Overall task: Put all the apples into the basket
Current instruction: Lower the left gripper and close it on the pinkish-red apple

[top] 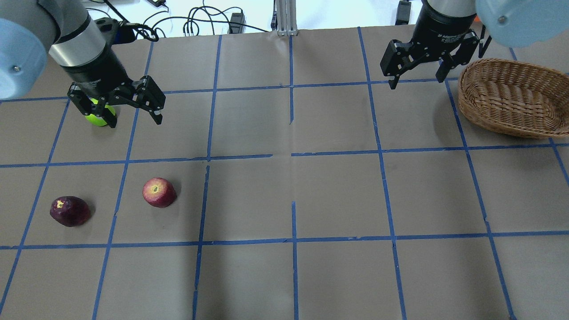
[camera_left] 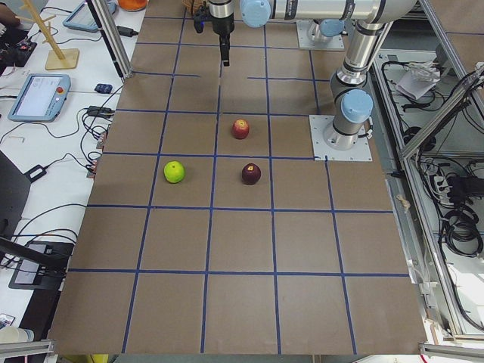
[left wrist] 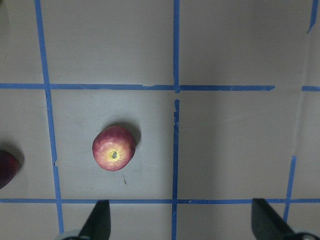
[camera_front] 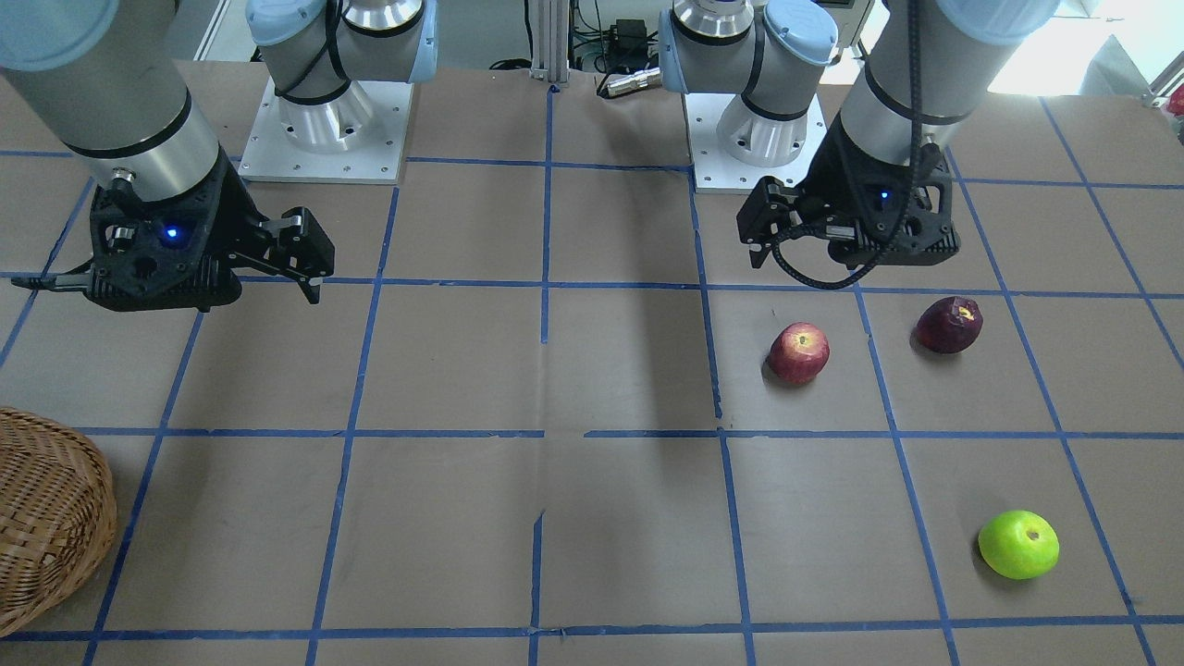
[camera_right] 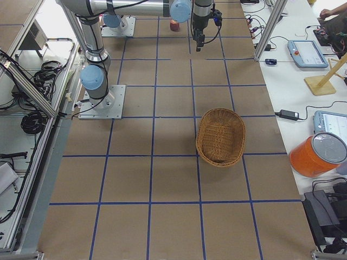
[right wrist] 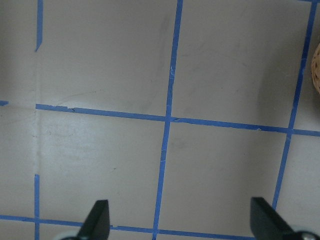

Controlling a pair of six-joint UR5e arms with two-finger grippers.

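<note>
In the front-facing view you'll find the red apple [camera_front: 798,352] right of centre, its skin streaked yellowish, with a pale hollow at the stem. To its right and a little higher sits the maroon apple [camera_front: 949,325], dark purple with a yellow patch on top, lying tilted. The green apple [camera_front: 1018,545], bright lime and glossy, lies at lower right, well apart from the other two. All three rest on the table [camera_front: 444,370], which is brown paper crossed by blue tape lines, and each sits in its own square. The basket [camera_front: 55,499], brown woven wicker with a rounded rim, is cut off by the lower left edge of that view, far from all three.

The left gripper [top: 133,118], at upper left of the overhead view, hangs above the table with its jaws spread wide and nothing between them. One finger overlaps the green apple there, yet the front-facing view shows the gripper clear of that apple. Its wrist camera looks down on the red apple left of centre, with the maroon one at the left edge.

The right gripper [top: 416,80], at upper right of the overhead view near the basket's rim, is likewise spread wide and holds nothing.
</note>
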